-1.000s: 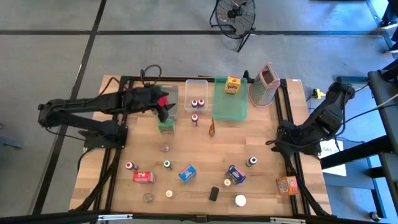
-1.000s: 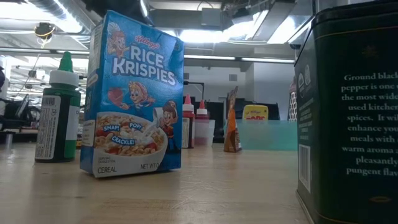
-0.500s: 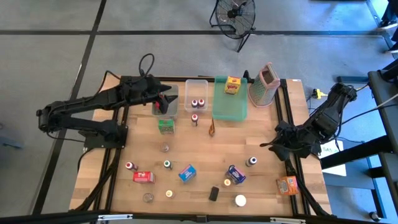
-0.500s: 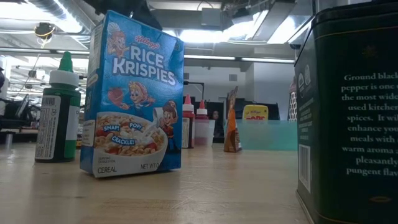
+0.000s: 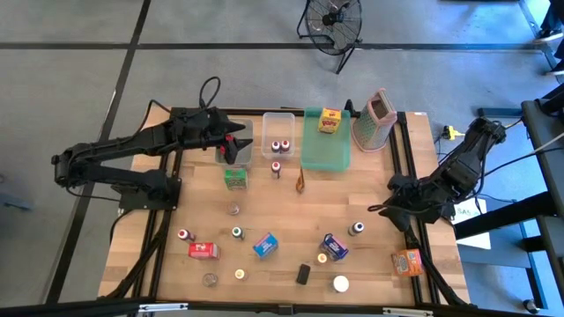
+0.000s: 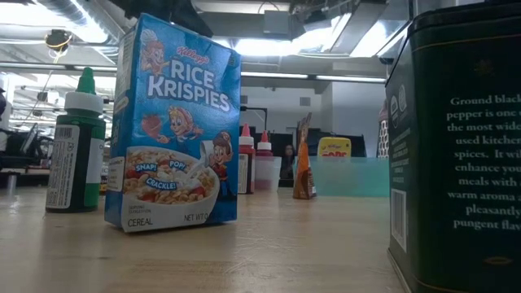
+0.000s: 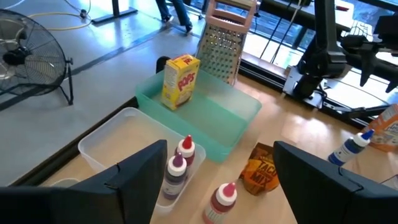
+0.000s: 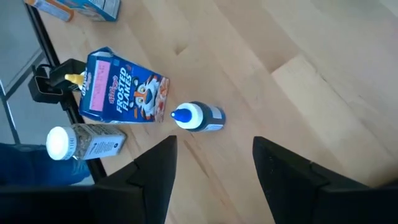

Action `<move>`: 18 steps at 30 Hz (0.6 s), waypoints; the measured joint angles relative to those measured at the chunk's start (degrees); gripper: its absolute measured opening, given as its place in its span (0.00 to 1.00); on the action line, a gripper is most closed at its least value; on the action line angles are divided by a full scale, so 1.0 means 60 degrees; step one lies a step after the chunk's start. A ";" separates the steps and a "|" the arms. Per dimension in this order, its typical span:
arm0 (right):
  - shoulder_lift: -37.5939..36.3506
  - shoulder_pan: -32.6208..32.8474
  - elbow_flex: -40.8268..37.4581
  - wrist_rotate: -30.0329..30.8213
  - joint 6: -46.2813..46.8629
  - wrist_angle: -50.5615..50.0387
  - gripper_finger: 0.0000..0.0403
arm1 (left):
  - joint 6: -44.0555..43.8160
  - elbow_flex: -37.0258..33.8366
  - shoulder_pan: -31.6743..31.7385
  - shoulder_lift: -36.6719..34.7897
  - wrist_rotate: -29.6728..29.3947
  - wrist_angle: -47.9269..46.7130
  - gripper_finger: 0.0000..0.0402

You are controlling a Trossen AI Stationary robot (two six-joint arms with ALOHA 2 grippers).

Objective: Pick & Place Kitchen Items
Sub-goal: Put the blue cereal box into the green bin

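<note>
Placing looks finished: left gripper (image 5: pixel 232 150), fingers apart and empty, hangs over the far-left clear bin (image 5: pixel 246 129). Right gripper (image 5: pixel 384 209), also apart, faces the blue-capped bottle (image 8: pixel 198 117); next it must descend around it.

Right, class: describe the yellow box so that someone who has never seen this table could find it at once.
Start at the far edge of the wooden table, where the green tray sits between a clear bin and the pinkish box grater. The yellow box stands at the tray's far end. It is the only thing in that tray, and it is yellow.
</note>
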 joint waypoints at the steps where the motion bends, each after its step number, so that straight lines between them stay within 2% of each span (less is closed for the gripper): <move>1: 0.0000 0.0003 0.0000 0.0000 -0.0069 0.0024 0.54 | -0.0039 0.0000 0.0000 0.0000 0.0003 0.0000 0.72; 5: 0.0000 -0.0131 0.0000 0.0179 -0.0645 0.0257 0.61 | -0.0108 0.0000 0.0000 0.0000 -0.0025 -0.0001 0.71; 10: 0.0025 -0.0908 0.0000 0.0491 -0.1545 0.0835 0.71 | -0.0309 0.0000 0.0000 0.0151 -0.0057 -0.0009 0.72; 14: 0.0029 -0.1692 0.0172 -0.0105 -0.3489 0.1440 0.77 | -0.1258 0.0000 -0.0103 0.0461 -0.0060 -0.0002 0.71; 18: 0.0143 -0.3037 0.0833 -0.1078 -0.4997 0.1734 0.81 | -0.2020 0.0000 -0.0249 0.0857 -0.0059 0.0007 0.72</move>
